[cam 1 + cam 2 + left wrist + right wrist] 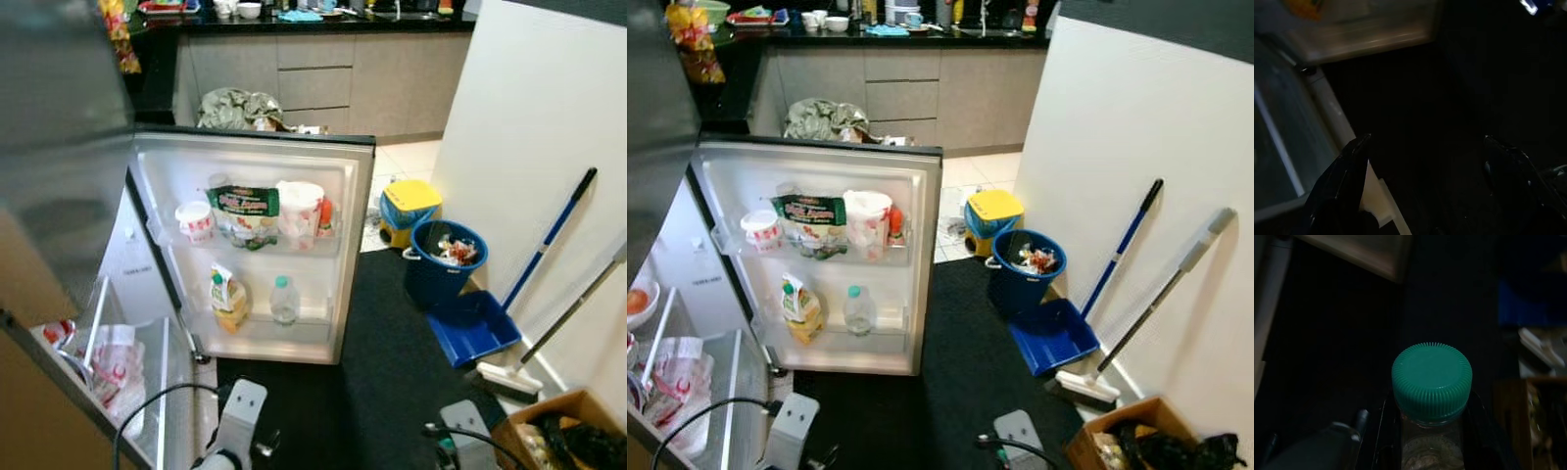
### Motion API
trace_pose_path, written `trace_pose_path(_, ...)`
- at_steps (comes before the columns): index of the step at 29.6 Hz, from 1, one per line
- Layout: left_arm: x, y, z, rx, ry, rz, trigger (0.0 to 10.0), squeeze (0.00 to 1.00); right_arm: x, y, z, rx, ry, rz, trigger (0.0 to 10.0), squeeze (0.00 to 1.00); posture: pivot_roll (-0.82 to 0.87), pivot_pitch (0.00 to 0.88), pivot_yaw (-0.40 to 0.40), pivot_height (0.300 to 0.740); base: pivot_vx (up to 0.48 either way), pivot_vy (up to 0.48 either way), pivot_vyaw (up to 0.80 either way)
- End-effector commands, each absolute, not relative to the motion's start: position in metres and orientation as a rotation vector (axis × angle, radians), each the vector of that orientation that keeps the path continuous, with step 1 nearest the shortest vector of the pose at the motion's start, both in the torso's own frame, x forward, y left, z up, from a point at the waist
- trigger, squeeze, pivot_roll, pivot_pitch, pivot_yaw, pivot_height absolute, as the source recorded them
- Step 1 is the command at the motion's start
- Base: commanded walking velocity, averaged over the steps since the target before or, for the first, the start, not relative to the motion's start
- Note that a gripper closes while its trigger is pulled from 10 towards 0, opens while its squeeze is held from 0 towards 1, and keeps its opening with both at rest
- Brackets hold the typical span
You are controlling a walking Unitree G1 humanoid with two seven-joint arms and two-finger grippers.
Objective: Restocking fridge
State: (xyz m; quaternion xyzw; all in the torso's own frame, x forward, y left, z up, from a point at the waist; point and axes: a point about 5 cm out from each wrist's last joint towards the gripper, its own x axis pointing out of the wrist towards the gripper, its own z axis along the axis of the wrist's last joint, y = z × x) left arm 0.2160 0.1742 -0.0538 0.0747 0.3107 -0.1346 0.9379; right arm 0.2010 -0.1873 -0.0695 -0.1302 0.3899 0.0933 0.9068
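Right gripper [1430, 431] is clamped on a clear plastic bottle with a green ribbed cap [1431, 379], low before the open white fridge door [257, 245]; left gripper [1425, 152] fingers stand apart.

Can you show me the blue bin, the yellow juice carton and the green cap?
blue bin [438, 279]: left eye view, its front wall.
yellow juice carton [227, 299]: left eye view, its front face.
green cap [1431, 380]: right wrist view, its flat top.
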Motion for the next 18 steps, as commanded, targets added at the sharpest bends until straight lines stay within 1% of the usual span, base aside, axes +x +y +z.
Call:
trace_pose_path(1,0.215,0.184,-0.052,0.16,0.622,-0.249,10.0,0.0,0.198,-0.186,-0.072,-0.271,0.828,0.202,10.0,0.0,0.05,0.039,-0.073,0.74,0.0,0.0,0.0)
trace_pose_path(11,0.218,0.183,-0.049,0.166,0.597,-0.258,10.0,0.0,0.192,-0.18,-0.076,-0.262,0.843,0.21,10.0,0.0,0.06,0.044,-0.056,0.74,0.0,0.0,0.0)
trace_pose_path(14,0.224,0.178,-0.046,0.155,0.587,-0.262,10.0,0.0,0.187,-0.182,-0.078,-0.249,0.848,0.188,10.0,0.0,0.02,0.045,-0.029,0.74,0.0,0.0,0.0)
trace_pose_path(18,0.229,0.176,-0.044,0.144,0.589,-0.257,10.0,0.0,0.182,-0.186,-0.079,-0.243,0.849,0.166,10.0,0.0,0.01,0.044,-0.021,0.74,0.0,0.0,0.0)
